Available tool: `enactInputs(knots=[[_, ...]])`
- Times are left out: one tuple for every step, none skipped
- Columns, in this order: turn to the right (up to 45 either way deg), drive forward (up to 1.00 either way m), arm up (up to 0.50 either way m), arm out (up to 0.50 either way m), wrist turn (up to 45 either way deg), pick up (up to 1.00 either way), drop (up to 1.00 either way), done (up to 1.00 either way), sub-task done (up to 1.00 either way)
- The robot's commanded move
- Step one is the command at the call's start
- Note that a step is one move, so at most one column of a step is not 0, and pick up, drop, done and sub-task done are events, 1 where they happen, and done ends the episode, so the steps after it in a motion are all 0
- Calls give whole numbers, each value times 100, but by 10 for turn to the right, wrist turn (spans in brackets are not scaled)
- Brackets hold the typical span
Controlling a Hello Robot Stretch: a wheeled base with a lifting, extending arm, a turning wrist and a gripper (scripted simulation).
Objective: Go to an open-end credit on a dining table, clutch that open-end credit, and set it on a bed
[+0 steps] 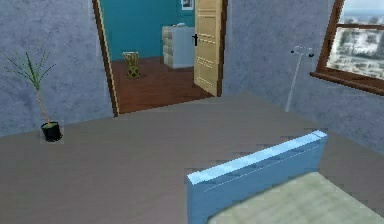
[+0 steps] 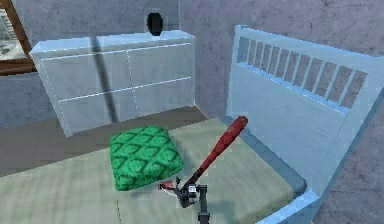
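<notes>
Progress: judged late. The robot is at the bed [image 2: 60, 190] with its arm out over the near mattress, so the set-down looks in hand but unconfirmed | open-end credit: too small to pick out, place undetermined | gripper [image 2: 172, 186]: between green pillow [image 2: 142, 157] and red bat [image 2: 225, 145]; jaw spread and whether it holds anything cannot be told.

The bat [image 2: 225, 147] looks glossy, the pillow [image 2: 143, 157] quilted cloth, the bed [image 2: 290, 97] painted wood.
</notes>
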Motion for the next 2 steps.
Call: enactInputs(knots=[[0, 0, 10, 0, 0, 0, 0, 0, 0], [0, 0, 0, -8, 0, 0, 0, 0, 0]])
